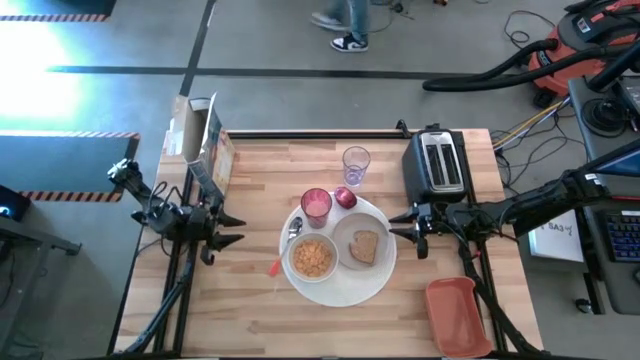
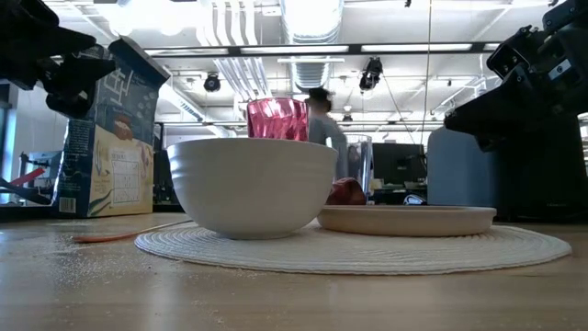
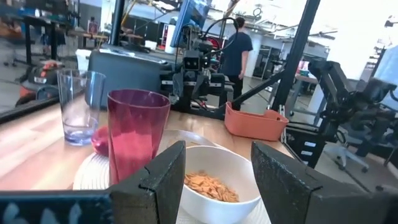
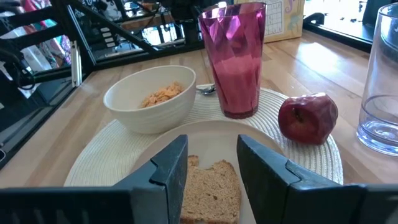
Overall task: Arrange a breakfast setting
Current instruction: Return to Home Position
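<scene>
Wooden table [image 1: 250, 300]: left arm [image 1: 170, 215] and right arm [image 1: 490, 215] flank placemat [image 1: 340, 293], jaws parted.

- Pale wooden plank table [image 1: 250, 310]; both arms reach over its sides
- Round white woven placemat [image 1: 340, 292] at the middle
- Orange spoon [image 1: 272, 267] lying across the mat's left edge
- Clear glass [image 1: 356, 163] behind the mat; black toaster [image 1: 437, 162] to its right
- Cereal box [image 1: 213, 150] upright at the back left
- Orange-red tray [image 1: 457, 315] at the front right corner

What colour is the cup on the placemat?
Cup is translucent pink; best in right wrist view.
</scene>
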`<action>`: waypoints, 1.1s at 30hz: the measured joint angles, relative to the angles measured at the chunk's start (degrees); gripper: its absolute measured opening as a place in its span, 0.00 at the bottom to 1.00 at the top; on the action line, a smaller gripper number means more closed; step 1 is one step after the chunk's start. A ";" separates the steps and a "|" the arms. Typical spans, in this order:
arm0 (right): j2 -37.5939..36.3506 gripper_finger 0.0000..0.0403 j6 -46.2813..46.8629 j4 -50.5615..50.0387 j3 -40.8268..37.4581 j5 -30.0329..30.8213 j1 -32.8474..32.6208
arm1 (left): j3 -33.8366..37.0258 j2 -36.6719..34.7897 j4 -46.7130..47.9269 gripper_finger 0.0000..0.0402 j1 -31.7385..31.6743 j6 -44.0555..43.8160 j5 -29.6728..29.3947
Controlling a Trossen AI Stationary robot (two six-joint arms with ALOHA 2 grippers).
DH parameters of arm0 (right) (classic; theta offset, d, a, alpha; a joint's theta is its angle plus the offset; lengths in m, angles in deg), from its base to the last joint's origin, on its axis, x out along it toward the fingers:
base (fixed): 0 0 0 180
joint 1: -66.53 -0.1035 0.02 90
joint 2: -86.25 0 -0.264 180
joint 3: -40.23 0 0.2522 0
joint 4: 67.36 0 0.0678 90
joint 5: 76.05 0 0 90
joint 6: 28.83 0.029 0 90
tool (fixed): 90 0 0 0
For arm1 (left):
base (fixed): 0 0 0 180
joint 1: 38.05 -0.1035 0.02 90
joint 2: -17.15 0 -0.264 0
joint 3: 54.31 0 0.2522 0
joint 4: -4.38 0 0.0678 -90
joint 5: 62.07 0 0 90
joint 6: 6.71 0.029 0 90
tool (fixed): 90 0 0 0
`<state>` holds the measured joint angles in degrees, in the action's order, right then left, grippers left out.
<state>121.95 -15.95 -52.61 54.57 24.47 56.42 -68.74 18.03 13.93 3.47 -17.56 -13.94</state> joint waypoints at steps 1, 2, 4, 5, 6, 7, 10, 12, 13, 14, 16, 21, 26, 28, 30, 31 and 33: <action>0.00 0.32 0.00 0.01 0.00 -0.02 0.00 | -0.09 0.10 0.16 0.42 -0.01 -0.74 -0.01; 0.00 0.32 0.00 0.00 0.00 -0.02 0.00 | -0.21 0.15 0.23 0.42 0.00 -1.05 0.00; 0.00 0.32 0.00 0.02 0.00 -0.02 0.00 | -0.39 0.38 0.15 0.42 0.00 -1.59 0.00; 0.00 0.32 0.00 0.02 0.00 -0.02 0.00 | -0.39 0.36 0.24 0.42 0.00 -1.64 0.00; 0.00 0.32 0.00 0.02 0.00 -0.02 0.00 | -0.39 0.38 0.20 0.42 0.00 -1.67 0.00; 0.00 0.32 0.00 0.02 0.00 -0.02 0.00 | -0.39 0.38 0.18 0.42 0.00 -1.68 0.00; 0.00 0.33 0.00 0.02 0.00 -0.02 0.00 | -0.39 0.40 0.19 0.42 0.00 -1.68 0.00; 0.00 0.33 0.00 0.02 0.00 -0.02 0.00 | -0.41 0.40 0.15 0.42 0.00 -1.68 0.00; 0.00 0.33 0.00 0.02 0.00 -0.02 0.00 | -0.41 0.40 0.15 0.42 0.00 -1.71 0.00; 0.00 0.33 0.00 0.02 0.00 -0.04 0.00 | -0.41 0.40 0.15 0.42 0.00 -1.68 0.00; 0.00 0.32 0.00 0.02 0.00 -0.02 0.00 | -0.44 0.47 0.12 0.42 0.00 -1.71 0.01; 0.00 0.32 0.00 0.02 0.00 -0.04 0.00 | -0.46 0.53 0.11 0.42 0.00 -1.71 0.02; 0.00 0.33 0.00 0.02 0.00 -0.04 0.00 | -0.48 0.64 0.03 0.42 0.00 -1.71 0.03; 0.00 0.34 0.00 0.02 0.00 -0.06 0.00 | -0.48 0.64 -0.07 0.42 0.00 -1.71 0.04; 0.00 0.34 0.00 0.03 0.00 -0.07 0.00 | -0.48 0.64 -0.07 0.42 0.00 -1.71 0.04; 0.00 0.34 0.00 0.02 0.00 -0.07 0.00 | -0.48 0.64 -0.07 0.42 0.00 -1.71 0.04; 0.00 0.34 0.00 0.04 0.00 -0.07 0.00 | -0.48 0.64 -0.07 0.42 0.00 -1.71 0.04</action>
<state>121.95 -15.95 -52.56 54.57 24.41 56.42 -69.22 18.67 13.86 3.47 -19.26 -13.90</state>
